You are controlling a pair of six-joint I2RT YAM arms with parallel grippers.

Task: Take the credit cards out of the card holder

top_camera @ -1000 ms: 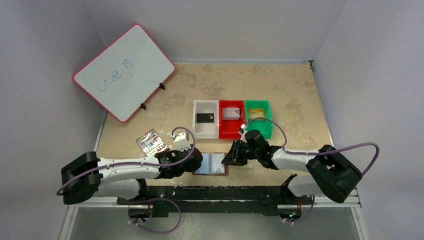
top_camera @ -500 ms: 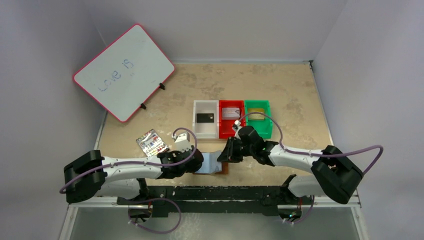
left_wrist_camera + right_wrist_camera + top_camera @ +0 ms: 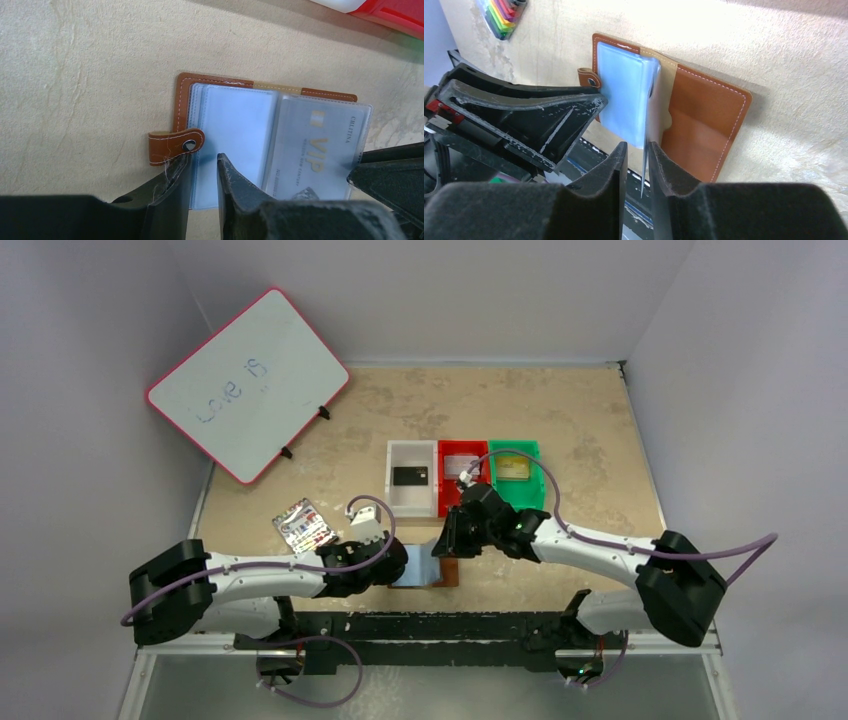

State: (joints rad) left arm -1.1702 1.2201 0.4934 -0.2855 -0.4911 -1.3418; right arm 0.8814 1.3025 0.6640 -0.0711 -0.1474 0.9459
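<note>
A brown leather bifold card holder (image 3: 183,102) lies open on the beige bench (image 3: 580,420), close to the near edge, between the two arms. Its shiny bluish clear sleeves are fanned out.

The left gripper (image 3: 204,166) has its jaws narrow, clamped over the left edge of the left-hand stack of sleeves, just beside the snap tab (image 3: 176,146). The right gripper (image 3: 636,150) also has narrow jaws, and they pinch a single clear sleeve (image 3: 651,112) so that it stands on edge above the flat brown cover. From the left wrist view that sleeve carries a pale card with gold VIP lettering (image 3: 320,147).

Behind the card holder three small plastic bins stand in a row, touching. A black card (image 3: 410,476) is in the white bin (image 3: 398,502), and a gold-tan card (image 3: 513,468) is in the green bin (image 3: 534,495). The red bin (image 3: 463,444) is partly hidden by the right arm, with a greyish card (image 3: 457,461) just showing inside.
</note>
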